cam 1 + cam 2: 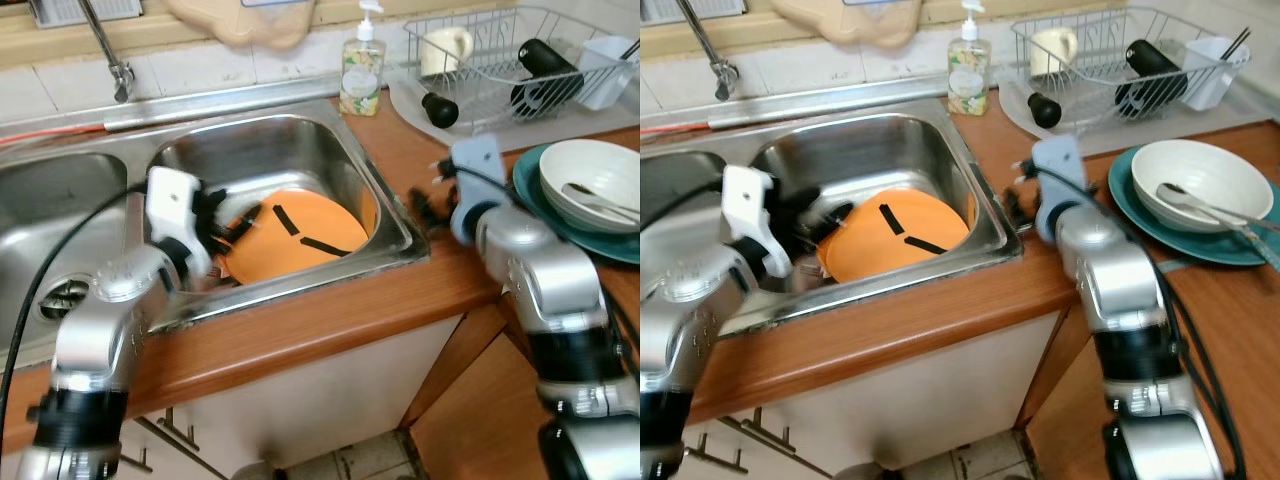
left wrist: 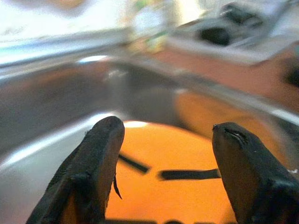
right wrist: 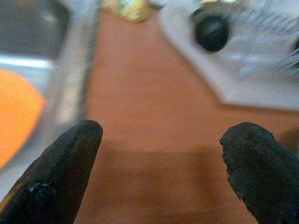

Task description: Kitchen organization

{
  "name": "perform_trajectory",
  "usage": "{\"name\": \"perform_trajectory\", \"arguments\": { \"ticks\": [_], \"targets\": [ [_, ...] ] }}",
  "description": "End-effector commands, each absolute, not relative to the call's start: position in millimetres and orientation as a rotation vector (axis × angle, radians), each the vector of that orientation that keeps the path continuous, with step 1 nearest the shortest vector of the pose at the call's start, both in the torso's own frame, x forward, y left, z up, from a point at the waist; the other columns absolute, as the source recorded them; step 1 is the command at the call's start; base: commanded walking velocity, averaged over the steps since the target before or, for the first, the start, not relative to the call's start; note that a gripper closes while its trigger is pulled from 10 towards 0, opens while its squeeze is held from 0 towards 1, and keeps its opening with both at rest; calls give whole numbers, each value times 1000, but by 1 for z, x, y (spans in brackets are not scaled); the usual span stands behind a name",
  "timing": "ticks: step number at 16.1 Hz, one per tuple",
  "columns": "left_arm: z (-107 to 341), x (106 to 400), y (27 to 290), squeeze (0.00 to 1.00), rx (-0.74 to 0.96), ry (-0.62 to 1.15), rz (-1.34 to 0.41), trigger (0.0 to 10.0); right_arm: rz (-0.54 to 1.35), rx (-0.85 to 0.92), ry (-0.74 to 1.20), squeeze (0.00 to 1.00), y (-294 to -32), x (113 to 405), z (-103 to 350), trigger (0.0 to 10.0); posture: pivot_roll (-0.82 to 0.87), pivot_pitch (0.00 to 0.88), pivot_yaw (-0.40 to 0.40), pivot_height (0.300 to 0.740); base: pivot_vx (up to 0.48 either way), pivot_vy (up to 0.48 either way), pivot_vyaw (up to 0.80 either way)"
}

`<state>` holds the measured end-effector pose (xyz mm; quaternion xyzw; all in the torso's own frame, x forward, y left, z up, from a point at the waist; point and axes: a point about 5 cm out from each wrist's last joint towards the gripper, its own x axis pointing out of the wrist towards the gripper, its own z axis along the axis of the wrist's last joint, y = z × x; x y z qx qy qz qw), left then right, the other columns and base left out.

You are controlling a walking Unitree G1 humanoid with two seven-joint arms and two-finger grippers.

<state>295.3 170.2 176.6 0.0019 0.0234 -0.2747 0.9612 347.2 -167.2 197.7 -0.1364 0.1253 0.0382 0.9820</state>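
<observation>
plate sits in the sink, soap bottle behind it on the counter, drying rack further right, bowl in front of that

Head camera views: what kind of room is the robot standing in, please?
Most likely a home kitchen. A stainless steel double sink is set in a wooden counter, a wire dish rack holds washed items, and a soap bottle stands beside the sink. The left pincer reaches open toward an orange plate.

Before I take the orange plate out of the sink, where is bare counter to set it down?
Bare wood lies between the sink rim, the soap bottle and the drying rack's mat, where the right gripper hovers. Further right, the teal plate and white bowl crowd it.
</observation>
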Motion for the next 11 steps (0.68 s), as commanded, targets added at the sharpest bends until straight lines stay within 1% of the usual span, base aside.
{"name": "perform_trajectory", "arguments": {
  "ticks": [1, 2, 3, 4, 5, 6, 7, 8, 9, 11],
  "targets": [
    [183, 288, 163, 357, 43, 13, -631, 10000, 33, -302, 220, 1000, -172, 354, 204, 10000, -110, 0, 23, 740, 0, 0, 0],
    [183, 287, 162, 357, 43, 11, -645, 10000, 19, -318, 213, 1000, -175, 355, 205, 10000, -109, 0, 23, 740, 0, 0, 0],
    [184, 278, 156, 0, 21, 11, -713, 10000, -2, -309, 221, 1000, -181, 357, 207, 10000, -111, 0, 18, 740, 0, 0, 0],
    [184, 276, 155, 0, 14, 14, -731, 10000, -3, -308, 216, 1000, -182, 358, 209, 10000, -111, 0, 18, 740, 0, 0, 0],
    [181, 264, 148, 0, 14, 52, -832, 10000, -18, -303, 223, 1000, -188, 359, 211, 10000, -119, 0, 17, 740, 0, 0, 0],
    [178, 256, 145, 0, 22, 81, -892, 10000, -27, -299, 227, 906, -193, 360, 211, 10000, -122, 0, 18, 740, 0, 0, 0],
    [177, 254, 143, 0, 22, 93, -911, 10000, -30, -294, 234, 780, -195, 360, 210, 10000, -122, 0, 18, 740, 0, 0, 0],
    [175, 250, 140, 0, 19, 105, -946, 10000, -28, -301, 247, 137, -199, 360, 207, 10000, -127, 0, 16, 740, 0, 0, 0],
    [175, 248, 137, 0, 15, 114, -974, 10000, -19, -303, 266, 0, -201, 359, 204, 10000, -134, 0, 16, 740, 0, 0, 0],
    [176, 247, 134, 0, 16, 117, -992, 10000, -34, -289, 284, 0, -207, 360, 202, 10000, -140, 0, 15, 740, 0, 0, 0]
  ]
}}
